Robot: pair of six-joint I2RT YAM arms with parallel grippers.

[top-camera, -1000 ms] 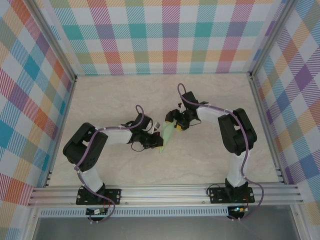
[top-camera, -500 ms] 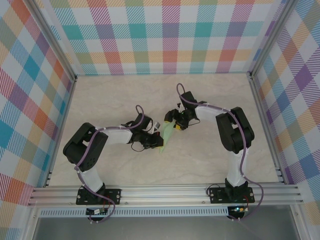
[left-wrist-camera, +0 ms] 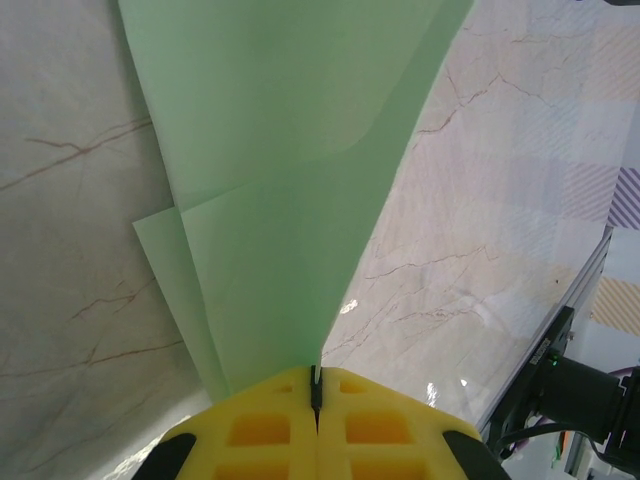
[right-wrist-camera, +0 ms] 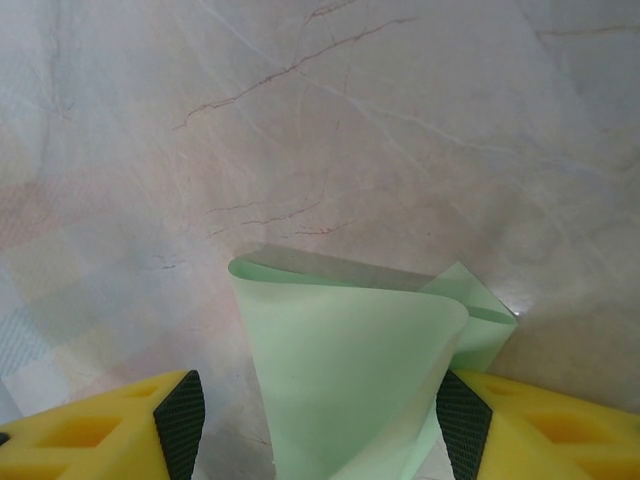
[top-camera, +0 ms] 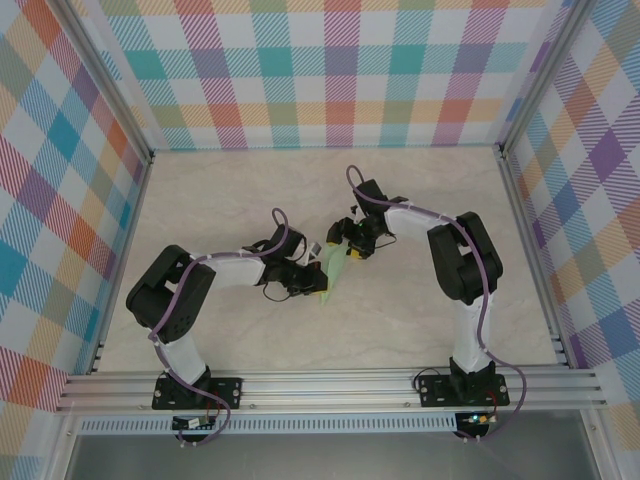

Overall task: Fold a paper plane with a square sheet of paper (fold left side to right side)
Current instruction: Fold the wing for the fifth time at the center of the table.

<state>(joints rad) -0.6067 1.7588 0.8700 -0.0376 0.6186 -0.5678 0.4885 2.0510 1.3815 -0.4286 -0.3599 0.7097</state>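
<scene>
1. Seen from above, two robot arms reach inward over a pale marble-look table [top-camera: 220, 200] enclosed by plaid walls [top-camera: 330, 70]. Their wrists meet near the middle of the table.
2. The pale green paper [top-camera: 336, 270] lies between the two wrists as a narrow, slanted folded strip. Its lower end is at the left arm and its upper end at the right arm.
3. The left gripper [left-wrist-camera: 315, 385] has its yellow jaws pressed tight together, pinching the near edge of the paper. In the left wrist view the paper fans away from the jaws in at least two overlapping layers, one stepped out to the left. The table surface shows on both sides.
4. The right gripper [right-wrist-camera: 320, 420] has its jaws standing well apart. In the right wrist view the paper rises between them as a soft curled loop, with a small folded corner beside the right-hand finger [right-wrist-camera: 540, 430].
5. The paper's edge runs just beside that finger's dark pad. I cannot tell whether they touch.
</scene>
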